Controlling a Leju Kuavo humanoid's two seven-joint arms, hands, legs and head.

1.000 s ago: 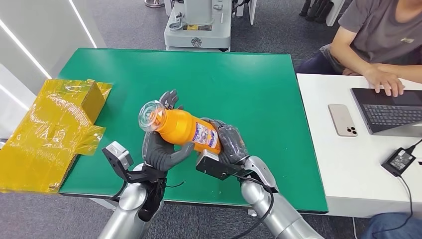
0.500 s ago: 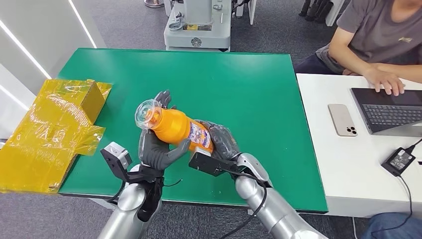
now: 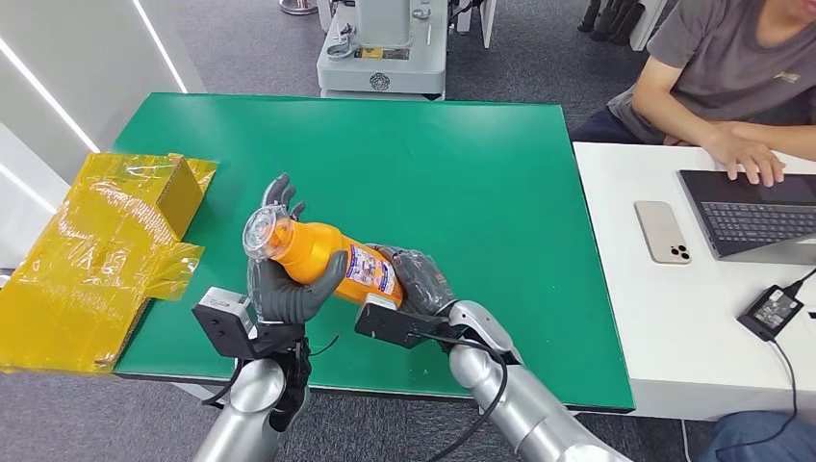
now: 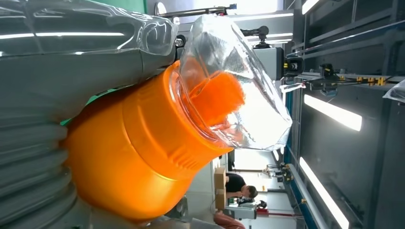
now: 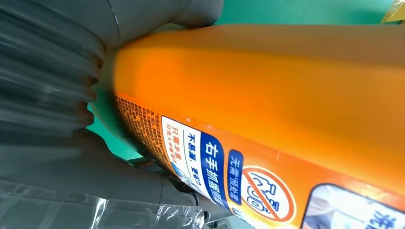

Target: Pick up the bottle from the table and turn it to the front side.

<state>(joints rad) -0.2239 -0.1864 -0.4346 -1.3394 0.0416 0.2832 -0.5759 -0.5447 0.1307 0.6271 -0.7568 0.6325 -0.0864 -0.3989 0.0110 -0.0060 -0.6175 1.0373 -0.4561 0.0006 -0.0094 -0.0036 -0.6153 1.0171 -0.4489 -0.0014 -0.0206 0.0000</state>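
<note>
Both hands hold the orange bottle (image 3: 322, 255) lifted above the green bench's (image 3: 481, 164) near edge: the left hand (image 3: 284, 289) wraps its neck end, the right hand (image 3: 419, 279) grips its labelled base. It lies tilted, clear cap (image 3: 260, 233) toward the yellow box (image 3: 106, 241) further left.

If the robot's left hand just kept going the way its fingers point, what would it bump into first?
Probably nothing soon. The left hand grips the orange bottle near its cap, fingers pointing away over bare green table. The grey machine base stands beyond the far edge, though depth is unclear.
</note>
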